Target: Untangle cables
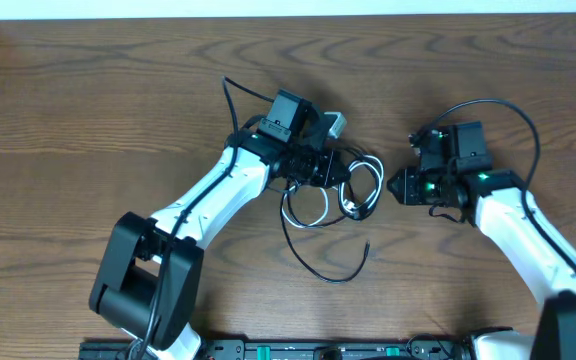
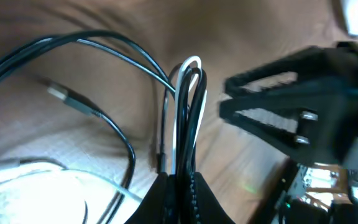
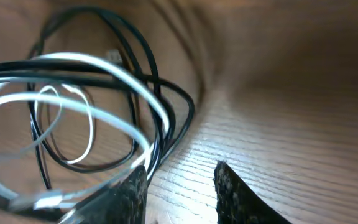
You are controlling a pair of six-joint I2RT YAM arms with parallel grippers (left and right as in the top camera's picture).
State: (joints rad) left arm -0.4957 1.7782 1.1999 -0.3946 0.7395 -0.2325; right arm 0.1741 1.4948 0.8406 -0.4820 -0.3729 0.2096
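Since the left gripper [image 1: 320, 166] is clenched on a bundle of the cables [image 1: 353, 200] at the tangle's 10 o'clock edge, the next move turns on the right gripper [image 1: 396, 187]

- right gripper: jaws apart, bare table [image 1: 118, 90] between them, grasping nothing
- overhead: tangle lies at its 9 o'clock, just beside it; right wrist view puts the nearest loops outside one finger, not in the gap
- tangle's long axis runs roughly 9-to-3 between the grippers; black tail [image 1: 353, 270] trails off toward 6 o'clock
- right arm is the nearer free one, so my call is it reaches toward 9

Count: 2 grippers, 1 white cable, black looks like 2 (overlaps, not certain), at least 2 plug ends visible
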